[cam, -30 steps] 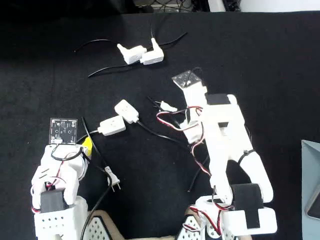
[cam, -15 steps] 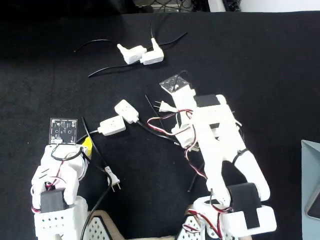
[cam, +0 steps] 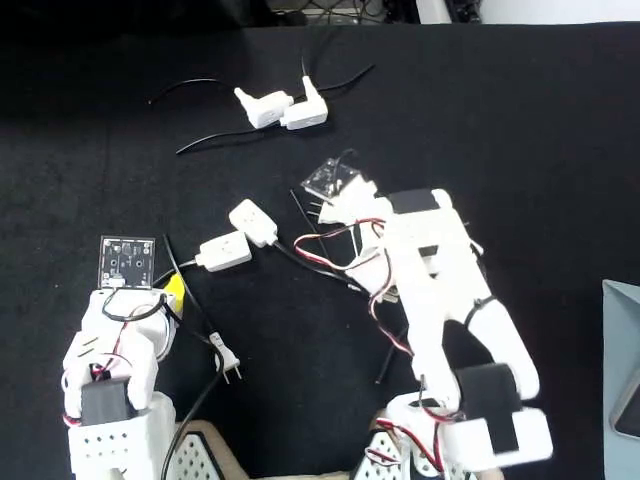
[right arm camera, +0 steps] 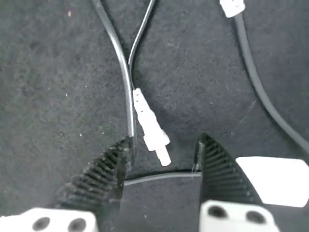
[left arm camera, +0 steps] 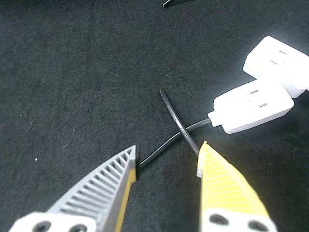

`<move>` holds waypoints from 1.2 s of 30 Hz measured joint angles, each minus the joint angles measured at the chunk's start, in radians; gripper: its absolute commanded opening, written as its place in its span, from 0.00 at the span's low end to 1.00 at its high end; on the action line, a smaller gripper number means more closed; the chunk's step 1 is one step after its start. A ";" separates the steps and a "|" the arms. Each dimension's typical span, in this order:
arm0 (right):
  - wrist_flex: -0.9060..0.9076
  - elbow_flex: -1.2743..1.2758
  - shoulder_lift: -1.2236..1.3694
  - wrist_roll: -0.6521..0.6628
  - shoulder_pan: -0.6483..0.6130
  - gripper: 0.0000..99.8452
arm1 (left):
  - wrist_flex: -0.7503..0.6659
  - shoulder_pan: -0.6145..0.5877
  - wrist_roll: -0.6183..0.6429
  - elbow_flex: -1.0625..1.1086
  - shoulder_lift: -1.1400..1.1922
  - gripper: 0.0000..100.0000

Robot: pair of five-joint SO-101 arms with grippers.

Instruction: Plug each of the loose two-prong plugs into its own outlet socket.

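Straddling white plug (right arm camera: 150, 129) | right fingers (right arm camera: 101, 176) apart | left fingers (left arm camera: 224, 181) apart

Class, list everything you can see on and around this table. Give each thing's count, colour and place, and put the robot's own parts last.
Far sockets: two, white, side by side at the table's far side.
Near sockets: two, white, left of centre, ahead of the left arm.
White plug: one, lying between the right gripper's fingers.
Front plug: one, pale, on a black cable near the left arm.
Cables: several, black, strewn about.
Table cloth: one, black.
Grey-blue object: one, at the table's right edge, unidentifiable.
Left gripper: grey and yellow fingers, open.
Right gripper: black fingers, open.
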 measured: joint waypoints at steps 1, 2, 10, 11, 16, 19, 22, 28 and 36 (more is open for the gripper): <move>0.000 0.000 0.025 0.003 0.000 0.19 | 0.000 0.000 0.000 0.000 0.000 0.21; 0.000 0.000 0.054 0.005 0.000 0.19 | 0.000 0.000 0.000 0.000 0.000 0.21; 0.000 -0.005 0.166 0.005 -0.020 0.19 | 0.000 0.000 0.000 0.000 0.000 0.21; 0.000 -0.012 0.169 0.005 -0.023 0.19 | 0.000 0.000 0.000 0.000 0.000 0.21; -0.002 -0.041 0.181 0.005 -0.021 0.19 | 0.000 0.000 0.000 0.000 0.000 0.21; -0.009 -0.046 0.184 0.005 -0.026 0.19 | 0.000 0.000 0.000 0.000 0.000 0.21; -0.009 -0.046 0.198 0.005 -0.041 0.19 | 0.000 0.000 0.000 0.000 0.000 0.21; -0.005 -0.094 0.273 0.005 -0.040 0.16 | 0.000 0.000 0.000 0.000 0.000 0.21; -0.011 -0.112 0.293 0.005 -0.038 0.02 | 0.000 0.000 0.000 0.000 0.000 0.21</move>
